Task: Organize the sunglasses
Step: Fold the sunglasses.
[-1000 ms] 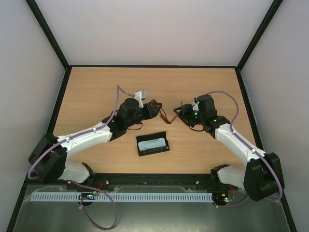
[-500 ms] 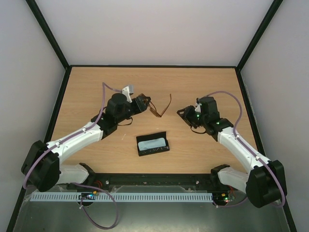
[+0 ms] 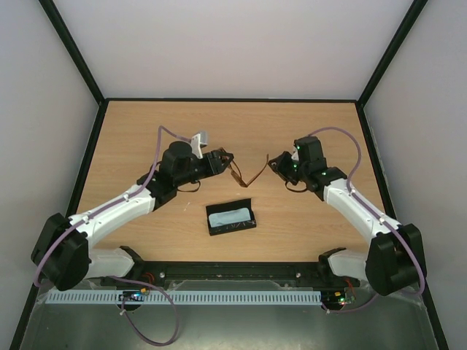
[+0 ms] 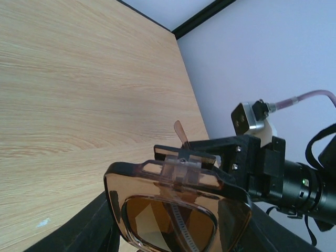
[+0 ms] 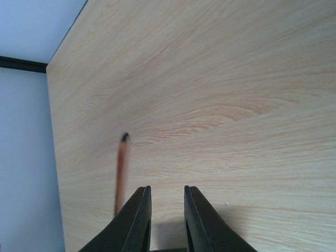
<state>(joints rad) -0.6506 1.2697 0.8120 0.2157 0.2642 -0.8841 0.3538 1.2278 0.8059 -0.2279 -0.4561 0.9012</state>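
My left gripper (image 3: 224, 161) is shut on the sunglasses (image 3: 255, 171) and holds them above the table. In the left wrist view a brown lens (image 4: 173, 212) fills the space between the fingers. One slender temple arm (image 4: 180, 132) sticks out toward the right arm. My right gripper (image 3: 275, 165) hovers at that temple's tip. Its jaws (image 5: 167, 197) stand a narrow gap apart with nothing between them. The temple (image 5: 122, 170) shows blurred just left of the left finger (image 5: 137, 218).
An open black case (image 3: 230, 205) lies on the table in front of both grippers, with a light blue cloth (image 3: 230, 217) inside it. The wooden tabletop (image 3: 146, 131) is bordered by a black frame and white walls.
The left arm pulled the sunglasses left, then eased back right. The right gripper let the temple go, narrowed its jaws and came back up to the temple's tip.
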